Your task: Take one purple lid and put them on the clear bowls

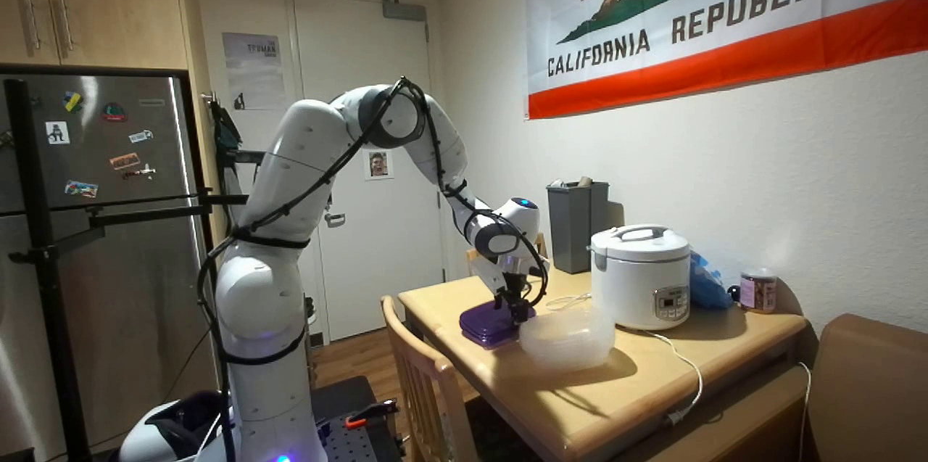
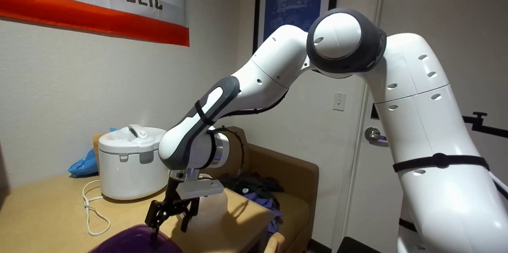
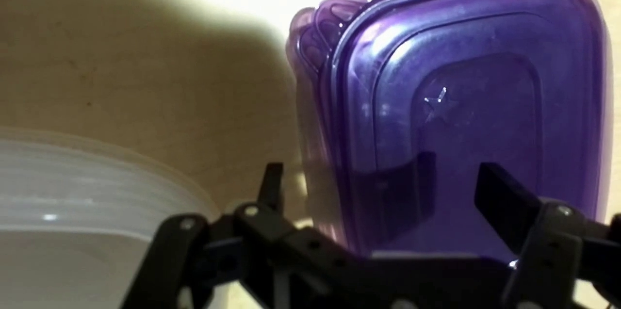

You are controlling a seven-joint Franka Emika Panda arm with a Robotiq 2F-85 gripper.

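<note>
Wrist view: the gripper point(image 3: 382, 175) is held with its fingers spread wide, and nothing is gripped between them. Below the gripper, the topmost purple lid point(image 3: 478, 105) is laid flat on a stack point(image 1: 487, 335) of similar lids. One finger is placed just outside the lid's edge, above the counter point(image 1: 616, 404) — the other is placed over the lid itself; whether either is touching cannot be told. Just beside the gripper, past the outer finger, the clear bowls point(image 1: 565, 346) are set nested on the counter, with a strip of counter seen between them and the stack. In both exterior views, the gripper is pointed downward, and the white rice cooker point(image 1: 631, 295) is seen near it — closer to the wall point(image 1: 710, 172) than the gripper is.
</note>
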